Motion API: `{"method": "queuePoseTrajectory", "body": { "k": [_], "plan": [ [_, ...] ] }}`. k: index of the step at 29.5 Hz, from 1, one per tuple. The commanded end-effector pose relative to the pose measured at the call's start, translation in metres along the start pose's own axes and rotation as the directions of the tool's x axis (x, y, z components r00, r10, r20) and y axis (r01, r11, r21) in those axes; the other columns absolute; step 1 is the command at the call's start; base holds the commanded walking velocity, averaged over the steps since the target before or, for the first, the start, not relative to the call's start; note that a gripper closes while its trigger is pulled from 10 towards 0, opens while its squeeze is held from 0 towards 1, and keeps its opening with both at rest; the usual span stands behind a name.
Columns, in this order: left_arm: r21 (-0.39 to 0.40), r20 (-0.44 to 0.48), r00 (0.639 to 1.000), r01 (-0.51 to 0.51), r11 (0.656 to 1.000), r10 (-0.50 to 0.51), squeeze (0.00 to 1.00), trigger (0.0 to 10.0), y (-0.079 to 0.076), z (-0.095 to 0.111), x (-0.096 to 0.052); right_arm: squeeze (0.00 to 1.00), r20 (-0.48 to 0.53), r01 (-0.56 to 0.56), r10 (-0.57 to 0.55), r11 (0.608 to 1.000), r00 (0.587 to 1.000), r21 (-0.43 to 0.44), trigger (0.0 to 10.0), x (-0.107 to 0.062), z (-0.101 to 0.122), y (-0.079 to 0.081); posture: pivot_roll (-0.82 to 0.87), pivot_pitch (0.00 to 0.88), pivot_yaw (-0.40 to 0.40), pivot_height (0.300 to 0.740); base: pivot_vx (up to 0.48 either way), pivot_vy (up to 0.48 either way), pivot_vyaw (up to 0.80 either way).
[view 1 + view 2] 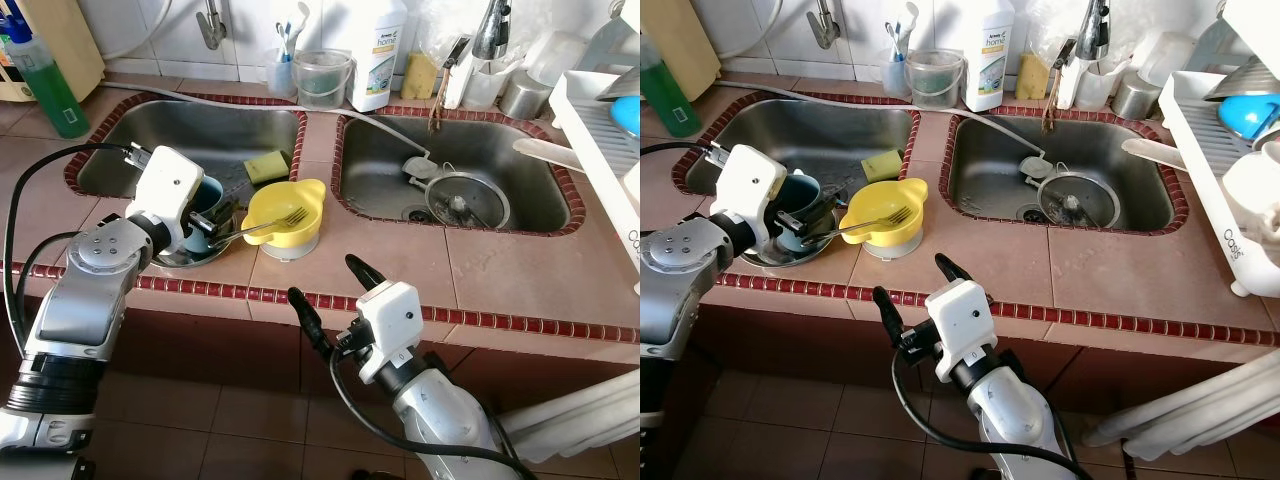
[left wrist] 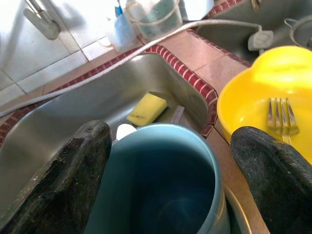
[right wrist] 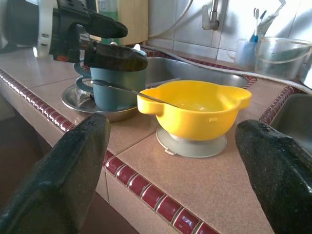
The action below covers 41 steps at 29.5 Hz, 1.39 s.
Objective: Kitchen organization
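A teal cup [image 1: 207, 197] stands on a steel plate [image 1: 186, 258] at the counter's front edge, beside the left sink [image 1: 150, 150]. My left gripper [image 2: 170, 131] is open and straddles the cup, one finger [image 2: 73, 170] on each side of its rim. Right of the cup sits a yellow bowl [image 1: 286, 212] on a grey base, with a fork [image 1: 265, 225] lying across its rim. My right gripper [image 1: 322, 278] is open, low in front of the counter edge, and faces the yellow bowl [image 3: 192, 109] from a short distance.
A yellow sponge [image 1: 266, 165] lies in the left sink. The right sink [image 1: 450, 165] holds a strainer. A green bottle [image 1: 45, 85], a clear tub [image 1: 322, 78] and a detergent bottle [image 1: 377, 50] line the back. A white dish rack [image 1: 600, 125] stands at the right.
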State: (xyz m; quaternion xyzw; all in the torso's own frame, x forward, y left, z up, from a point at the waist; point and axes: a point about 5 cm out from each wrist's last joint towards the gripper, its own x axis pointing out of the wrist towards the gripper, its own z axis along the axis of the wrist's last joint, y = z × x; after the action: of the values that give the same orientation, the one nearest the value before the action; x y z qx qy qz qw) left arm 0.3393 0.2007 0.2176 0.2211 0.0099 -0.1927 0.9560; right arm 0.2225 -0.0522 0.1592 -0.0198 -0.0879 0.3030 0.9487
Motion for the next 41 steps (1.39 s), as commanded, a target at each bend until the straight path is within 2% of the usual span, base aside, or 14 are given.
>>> {"method": "queuePoseTrajectory", "body": {
  "k": [1, 22, 30, 41],
  "plan": [
    [0.035, -0.003, 1.0, 0.021, 0.999, -0.021, 0.0, 10.0, 0.0, 0.005, -0.001, 0.0, -0.006, -0.008, 0.008, 1.0, 1.0, 0.002, 10.0, 0.001, -0.002, 0.001, -0.16, 0.111, 0.005, 0.74, 0.0, 0.0, 0.0],
    [0.089, -0.033, 0.988, 0.154, 0.984, -0.151, 0.0, 10.0, -0.014, 0.007, 0.0, 0.0, 0.003, 0.006, -0.006, 1.0, 1.0, -0.002, 10.0, 0.003, -0.004, 0.0, -0.16, 0.108, 0.033, 0.74, 0.0, 0.0, 0.0],
    [0.106, -0.056, 0.985, 0.168, 0.98, -0.163, 0.0, 10.0, -0.011, 0.005, 0.003, 0.0, 0.003, 0.021, -0.021, 1.0, 1.0, 0.006, 10.0, 0.003, -0.005, 0.002, -0.16, 0.111, 0.053, 0.74, 0.0, 0.0, 0.0],
    [0.106, -0.113, 0.987, 0.126, 0.986, -0.114, 0.0, 10.0, 0.002, 0.005, 0.007, 0.0, 0.007, 0.041, -0.041, 0.999, 0.999, 0.008, 10.0, 0.004, -0.005, 0.001, -0.16, 0.118, 0.064, 0.74, 0.0, 0.0, 0.0]
  ]
}}
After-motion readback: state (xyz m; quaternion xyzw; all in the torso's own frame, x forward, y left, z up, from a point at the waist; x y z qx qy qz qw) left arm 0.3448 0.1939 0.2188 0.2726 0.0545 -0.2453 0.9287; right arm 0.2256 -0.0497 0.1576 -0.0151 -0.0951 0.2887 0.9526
